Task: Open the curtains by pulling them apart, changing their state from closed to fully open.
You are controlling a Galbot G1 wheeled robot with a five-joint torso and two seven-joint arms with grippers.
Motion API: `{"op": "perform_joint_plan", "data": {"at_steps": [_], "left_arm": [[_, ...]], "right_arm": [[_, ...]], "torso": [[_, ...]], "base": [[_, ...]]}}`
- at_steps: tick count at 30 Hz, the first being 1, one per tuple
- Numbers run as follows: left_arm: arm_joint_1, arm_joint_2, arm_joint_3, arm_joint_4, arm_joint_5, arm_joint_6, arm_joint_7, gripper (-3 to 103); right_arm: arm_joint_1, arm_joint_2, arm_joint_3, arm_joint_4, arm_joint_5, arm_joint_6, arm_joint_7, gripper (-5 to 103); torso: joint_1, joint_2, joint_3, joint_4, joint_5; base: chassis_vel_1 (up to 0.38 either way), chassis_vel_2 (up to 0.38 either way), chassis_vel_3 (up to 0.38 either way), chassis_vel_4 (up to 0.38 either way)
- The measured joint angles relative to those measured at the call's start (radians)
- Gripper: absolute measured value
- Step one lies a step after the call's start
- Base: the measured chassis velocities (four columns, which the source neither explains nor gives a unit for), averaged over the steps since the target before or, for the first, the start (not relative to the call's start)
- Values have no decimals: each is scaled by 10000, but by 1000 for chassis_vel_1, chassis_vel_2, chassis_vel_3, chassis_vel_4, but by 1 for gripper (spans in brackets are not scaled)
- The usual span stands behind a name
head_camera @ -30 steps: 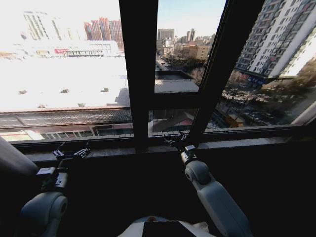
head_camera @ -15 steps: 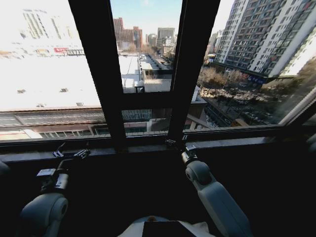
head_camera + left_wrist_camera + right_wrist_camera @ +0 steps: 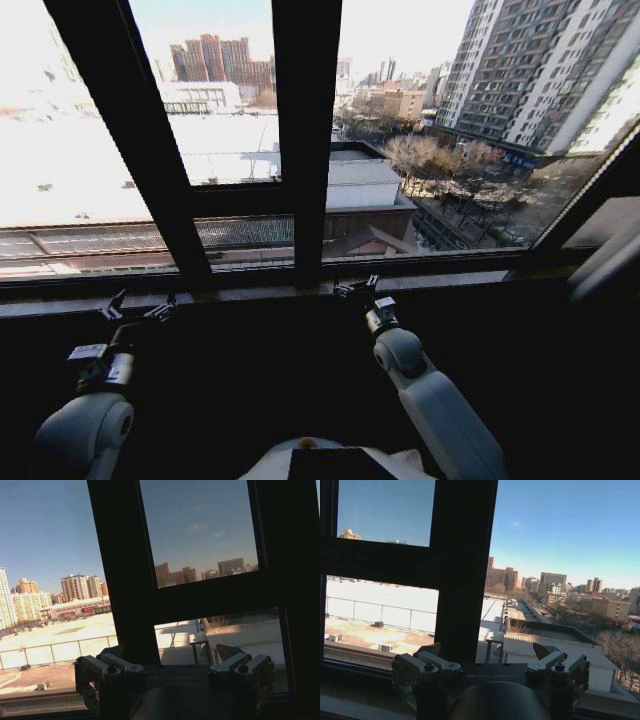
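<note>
**Glass bare, both pincers empty at the sill**

The window (image 3: 240, 150) stood uncovered across nearly the whole head view, its dark frame bars (image 3: 305, 150) cutting the city into panes, with no fabric hanging over the middle. A pale slanting strip at the far right edge looked like one of the curtains (image 3: 605, 262) gathered aside, though too little showed to be sure. Judged from that, the opening seemed close to done.

Any remaining pull would go best by gripping the fabric's leading edge and drawing it sideways along the rail, not downward, so the pleats stack rather than drag.

That strip lay well apart from the right pincer (image 3: 357, 289), off to its right and higher. The right pincer hovered just above the sill (image 3: 450, 280), fingers spread and holding nothing. The left pincer (image 3: 137, 309) sat low near the sill on the left, likewise spread and empty, farther from the strip than the right one.
</note>
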Motion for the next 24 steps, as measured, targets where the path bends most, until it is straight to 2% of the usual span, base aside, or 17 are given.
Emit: {"op": "perform_joint_plan", "data": {"at_steps": [7,12,15,17,20,21,24], "left_arm": [[-101,41,39,103,-1,-45,-21,100],[-96,44,33,116,-1,-73,-29,100],[-42,9,26,112,3,-140,-33,100],[8,-15,26,86,62,-232,-33,100],[36,-28,15,78,86,-258,-32,100],[47,-31,5,79,95,-266,-33,100],[55,-34,-4,69,110,-275,-33,100]], "right_arm": [[-21,-51,0,13,-70,22,-7,100],[-26,-42,5,16,-70,23,-1,100],[-58,-41,7,21,-53,24,8,100],[-68,-44,9,20,-34,27,29,100],[-68,-44,9,21,-32,40,40,100],[-68,-44,8,21,-31,81,40,100],[-69,-49,10,22,-32,110,40,100]], "torso": [[4,-1,2,6,-11],[5,-2,2,6,-3],[-1,1,-2,3,-15],[-5,3,-1,1,5],[-5,3,-2,8,2],[-7,5,-4,6,-12],[-8,9,-5,5,-9]], "base": [[176,-213,-186,206],[331,-246,-358,245],[343,-337,-387,333],[380,-380,-367,350],[297,-342,-278,322],[104,-265,-181,244],[77,-241,-100,227]]}}
